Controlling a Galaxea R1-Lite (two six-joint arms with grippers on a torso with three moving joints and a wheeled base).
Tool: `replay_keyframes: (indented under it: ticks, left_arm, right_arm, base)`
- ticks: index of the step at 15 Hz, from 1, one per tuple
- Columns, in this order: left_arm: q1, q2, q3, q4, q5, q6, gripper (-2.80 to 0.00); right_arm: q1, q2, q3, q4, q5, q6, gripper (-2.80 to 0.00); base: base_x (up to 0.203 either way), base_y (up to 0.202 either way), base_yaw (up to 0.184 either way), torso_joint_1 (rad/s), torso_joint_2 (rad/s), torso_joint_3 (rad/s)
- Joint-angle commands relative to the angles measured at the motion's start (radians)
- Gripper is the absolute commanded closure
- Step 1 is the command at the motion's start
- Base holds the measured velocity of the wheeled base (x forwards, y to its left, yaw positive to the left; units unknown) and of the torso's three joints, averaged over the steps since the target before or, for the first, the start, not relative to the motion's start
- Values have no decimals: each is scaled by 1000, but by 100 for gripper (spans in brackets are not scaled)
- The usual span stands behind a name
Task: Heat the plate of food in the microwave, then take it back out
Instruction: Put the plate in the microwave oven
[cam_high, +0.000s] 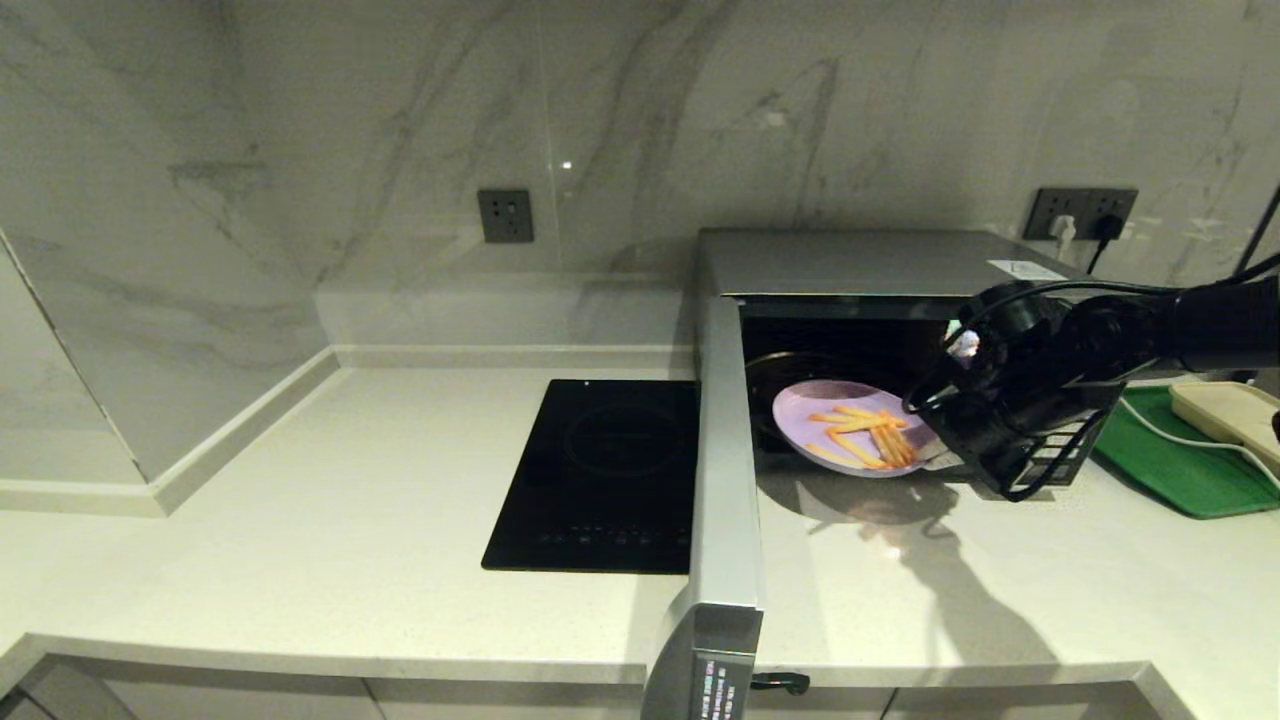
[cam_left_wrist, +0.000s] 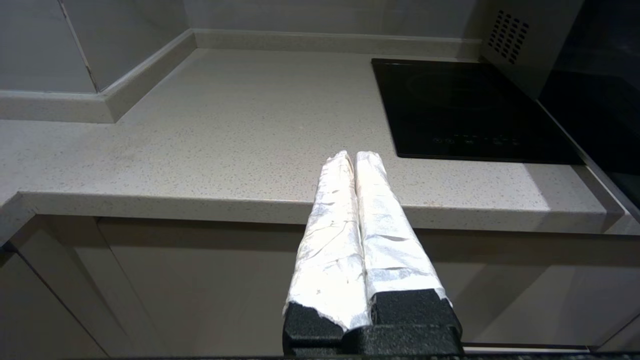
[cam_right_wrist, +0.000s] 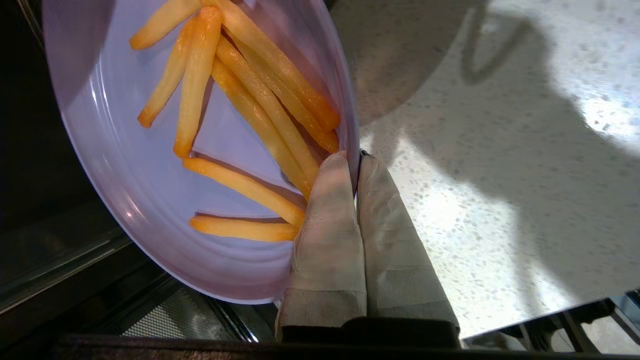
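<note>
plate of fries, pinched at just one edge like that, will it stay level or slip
The plate of food looks rigid, so it probably won't flex. The right gripper clamps only its rim, so it may sag or pivot; it already looks tilted at the microwave mouth. The glossy surface and loose fries suggest they could slide.

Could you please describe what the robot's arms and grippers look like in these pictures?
The right arm is glossy black, rounded at its joints, with black cables looping along it. The right gripper has two long flat fingers wrapped in wrinkled pale greyish tape on a black base. The left gripper matches it: two tapering fingers in crinkled white-silver tape, emerging from a rough black textured base. No markings show.
</note>
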Motion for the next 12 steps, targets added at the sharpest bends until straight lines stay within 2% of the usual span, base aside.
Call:
replay_keyframes:
  ticks: [1, 3, 6, 12]
  left_arm:
    - [0, -2, 0, -1, 0, -1, 0]
    - [1, 0, 0, -1, 0, -1, 0]
    - [1, -2, 0, -1, 0, -1, 0]
    - [1, -2, 0, -1, 0, -1, 0]
  right_arm:
    - [4, 38, -41, 1, 0, 13, 0]
    - [3, 48, -63, -37, 0, 41, 0]
    - [2, 83, -71, -128, -1, 43, 0]
    - [4, 165, -150, -135, 0, 49, 0]
  base:
    - [0, 0, 0, 0, 0, 0]
    - [0, 0, 0, 0, 0, 0]
    - [0, 0, 0, 0, 0, 0]
    - [0, 0, 0, 0, 0, 0]
